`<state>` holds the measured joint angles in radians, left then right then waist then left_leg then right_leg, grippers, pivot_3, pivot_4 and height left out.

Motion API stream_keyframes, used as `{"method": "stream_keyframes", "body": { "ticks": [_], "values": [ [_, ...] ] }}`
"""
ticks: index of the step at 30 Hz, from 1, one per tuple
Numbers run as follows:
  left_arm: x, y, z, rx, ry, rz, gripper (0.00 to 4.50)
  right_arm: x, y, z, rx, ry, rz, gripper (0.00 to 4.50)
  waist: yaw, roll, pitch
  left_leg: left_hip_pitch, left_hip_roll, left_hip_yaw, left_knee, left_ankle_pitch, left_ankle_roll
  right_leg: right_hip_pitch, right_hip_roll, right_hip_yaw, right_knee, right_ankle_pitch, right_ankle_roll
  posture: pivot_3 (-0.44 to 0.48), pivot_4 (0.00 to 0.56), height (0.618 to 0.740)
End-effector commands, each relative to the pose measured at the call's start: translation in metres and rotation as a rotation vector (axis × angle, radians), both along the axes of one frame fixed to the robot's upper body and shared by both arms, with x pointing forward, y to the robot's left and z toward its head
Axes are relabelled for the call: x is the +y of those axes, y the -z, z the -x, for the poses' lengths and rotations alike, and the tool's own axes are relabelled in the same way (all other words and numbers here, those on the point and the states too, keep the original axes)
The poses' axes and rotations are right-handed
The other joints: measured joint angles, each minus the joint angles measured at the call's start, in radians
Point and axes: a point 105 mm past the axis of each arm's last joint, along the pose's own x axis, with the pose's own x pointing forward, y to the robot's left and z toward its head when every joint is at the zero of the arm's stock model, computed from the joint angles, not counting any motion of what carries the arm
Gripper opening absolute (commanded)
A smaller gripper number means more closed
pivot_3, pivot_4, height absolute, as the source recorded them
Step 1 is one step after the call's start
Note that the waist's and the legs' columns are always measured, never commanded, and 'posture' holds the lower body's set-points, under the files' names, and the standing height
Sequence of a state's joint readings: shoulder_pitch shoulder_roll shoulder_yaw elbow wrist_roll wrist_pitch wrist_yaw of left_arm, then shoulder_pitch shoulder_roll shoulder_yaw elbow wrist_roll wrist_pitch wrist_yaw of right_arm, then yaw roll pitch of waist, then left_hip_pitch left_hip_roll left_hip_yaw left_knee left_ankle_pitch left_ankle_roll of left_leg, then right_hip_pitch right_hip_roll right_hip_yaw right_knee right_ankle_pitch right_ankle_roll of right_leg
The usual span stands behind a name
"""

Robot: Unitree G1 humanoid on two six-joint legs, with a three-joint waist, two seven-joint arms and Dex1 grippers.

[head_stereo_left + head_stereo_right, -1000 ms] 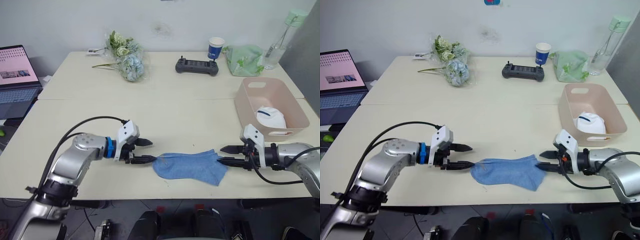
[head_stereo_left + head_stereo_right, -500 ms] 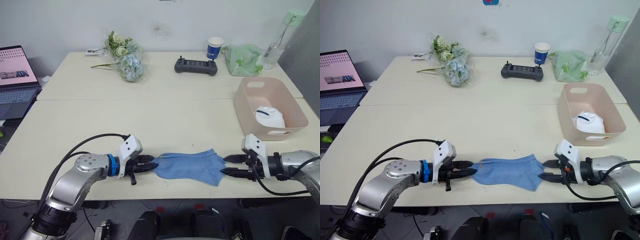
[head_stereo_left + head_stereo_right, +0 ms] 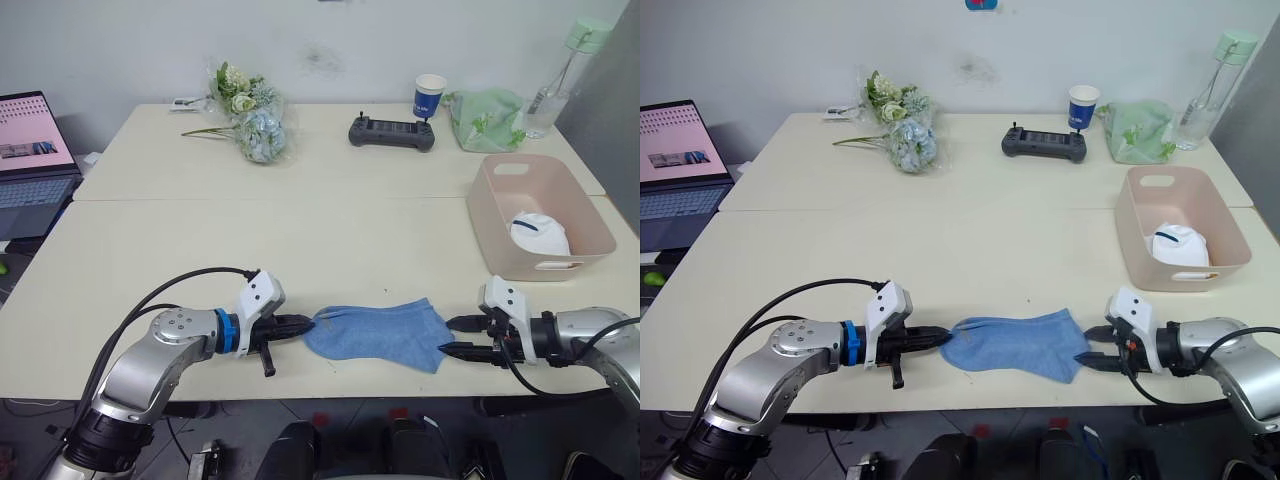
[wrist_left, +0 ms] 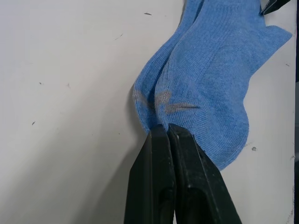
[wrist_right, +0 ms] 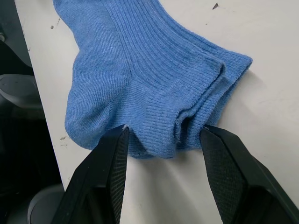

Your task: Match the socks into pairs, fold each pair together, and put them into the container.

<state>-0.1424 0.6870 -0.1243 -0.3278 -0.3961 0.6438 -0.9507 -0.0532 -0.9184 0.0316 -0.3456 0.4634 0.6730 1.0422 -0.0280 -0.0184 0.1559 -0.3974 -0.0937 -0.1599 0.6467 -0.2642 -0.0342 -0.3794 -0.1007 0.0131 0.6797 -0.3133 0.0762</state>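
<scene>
You see silver-grey arm shells, looping black cables, a blue ring at the left wrist, and white wrist-camera housings behind each black two-fingered gripper (image 3: 300, 325).

Two light blue socks (image 3: 380, 334) stacked on the counter (image 3: 330, 230), one white bundle (image 3: 538, 236) in the pink tub (image 3: 495, 215) (can't count those), one cup (image 3: 431, 95), one bottle (image 3: 560, 80).

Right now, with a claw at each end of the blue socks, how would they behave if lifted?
The blue socks look soft and ribbed and lie flat, so they would probably sag between the ends. The left claw is shut on the toe end, where the fabric bunches, so it likely deforms easily. The right claw is open astride the cuffs, so that end would probably stay on the table.
</scene>
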Motion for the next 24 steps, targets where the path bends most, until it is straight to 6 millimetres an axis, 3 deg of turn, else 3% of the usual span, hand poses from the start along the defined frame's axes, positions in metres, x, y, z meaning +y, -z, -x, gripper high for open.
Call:
{"method": "stream_keyframes", "body": {
  "ticks": [1, 5, 11, 15, 24],
  "values": [
    [-0.005, -0.011, 0.003, -0.035, 0.03, 0.018, 0.0, 0.005, -0.01, -0.001, -0.026, -0.014, -0.026, 1.27, 0.0, 0.0, 0.0, 0.0, 0.0, 0.0, 0.0, 0.0, 0.0, 0.0, 0.0, 0.0, 0.0, 0.0, 0.0, 0.0, 0.15, 0.74],
    [-0.004, -0.01, 0.005, -0.029, 0.034, 0.016, 0.0, 0.003, -0.015, -0.002, -0.037, -0.016, -0.013, 0.04, 0.0, 0.0, 0.0, 0.0, 0.0, 0.0, 0.0, 0.0, 0.0, 0.0, 0.0, 0.0, 0.0, 0.0, 0.0, 0.0, 0.15, 0.74],
    [-0.004, -0.01, 0.005, -0.028, 0.035, 0.013, 0.0, 0.0, -0.019, -0.006, -0.053, -0.009, 0.002, 0.04, 0.0, 0.0, 0.0, 0.0, 0.0, 0.0, 0.0, 0.0, 0.0, 0.0, 0.0, 0.0, 0.0, 0.0, 0.0, 0.0, 0.15, 0.74],
    [-0.004, -0.01, 0.005, -0.03, 0.035, 0.013, 0.0, -0.002, -0.019, -0.007, -0.055, -0.004, 0.006, 0.95, 0.0, 0.0, 0.0, 0.0, 0.0, 0.0, 0.0, 0.0, 0.0, 0.0, 0.0, 0.0, 0.0, 0.0, 0.0, 0.0, 0.15, 0.74],
    [-0.003, -0.01, 0.006, -0.032, 0.031, 0.01, 0.0, -0.004, -0.026, -0.006, -0.055, -0.004, -0.01, 0.95, 0.001, 0.0, 0.0, 0.0, 0.0, 0.0, 0.0, 0.0, 0.0, 0.0, 0.0, 0.0, 0.0, 0.0, 0.0, 0.0, 0.15, 0.74]
  ]
}}
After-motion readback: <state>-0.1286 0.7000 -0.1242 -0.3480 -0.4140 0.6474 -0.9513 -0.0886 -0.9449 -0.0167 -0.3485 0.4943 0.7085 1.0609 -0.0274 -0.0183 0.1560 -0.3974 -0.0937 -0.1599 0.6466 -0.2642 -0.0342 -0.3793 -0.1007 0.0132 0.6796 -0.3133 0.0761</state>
